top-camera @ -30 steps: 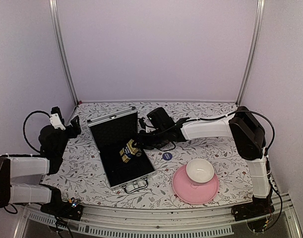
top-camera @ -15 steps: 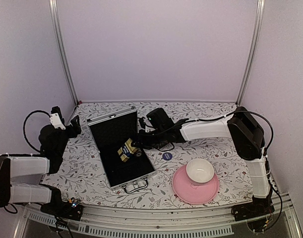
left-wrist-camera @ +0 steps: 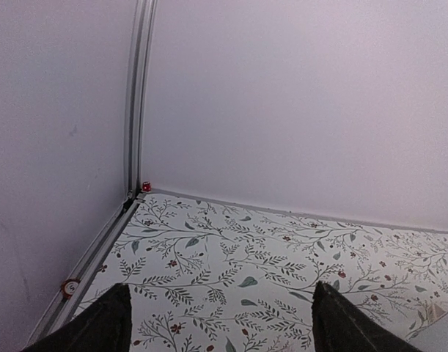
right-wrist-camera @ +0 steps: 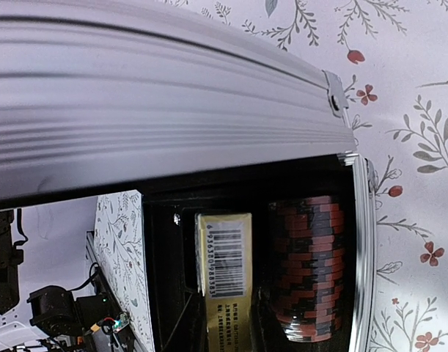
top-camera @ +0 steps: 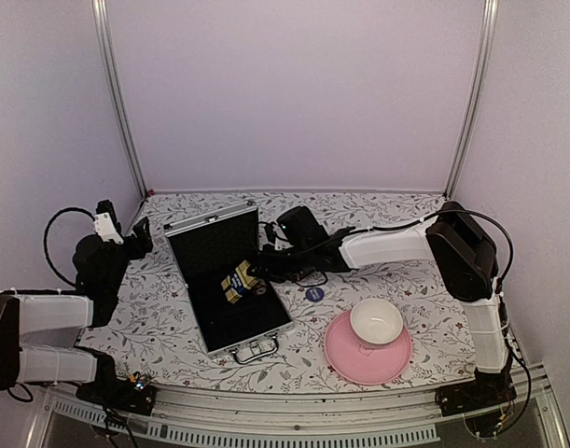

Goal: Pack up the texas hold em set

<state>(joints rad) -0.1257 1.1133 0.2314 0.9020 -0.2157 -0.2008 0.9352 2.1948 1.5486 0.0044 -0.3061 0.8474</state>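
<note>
The silver briefcase (top-camera: 266, 334) lies open left of centre, its black-lined lid (top-camera: 215, 245) standing up at the back. My right gripper (top-camera: 255, 275) reaches into it from the right, shut on the gold-and-dark card box (top-camera: 238, 281), which is held tilted over the lining. In the right wrist view the gold box (right-wrist-camera: 225, 282) with its barcode sits beside the dark red chip stack (right-wrist-camera: 309, 268) inside the case, under the silver lid (right-wrist-camera: 158, 95). The blue disc (top-camera: 313, 293) lies on the table right of the case. The red/pink card box is out of view. My left gripper (top-camera: 141, 234) (left-wrist-camera: 224, 323) is open and empty at the far left.
A pink plate (top-camera: 345, 359) holding a white bowl (top-camera: 376, 320) stands at the front right. The case's metal handle (top-camera: 255, 351) points to the front edge. Walls and frame posts close in the left rear corner (left-wrist-camera: 132, 194).
My right gripper has kept the gold card box at about the same spot inside the case. The left arm has not moved.
</note>
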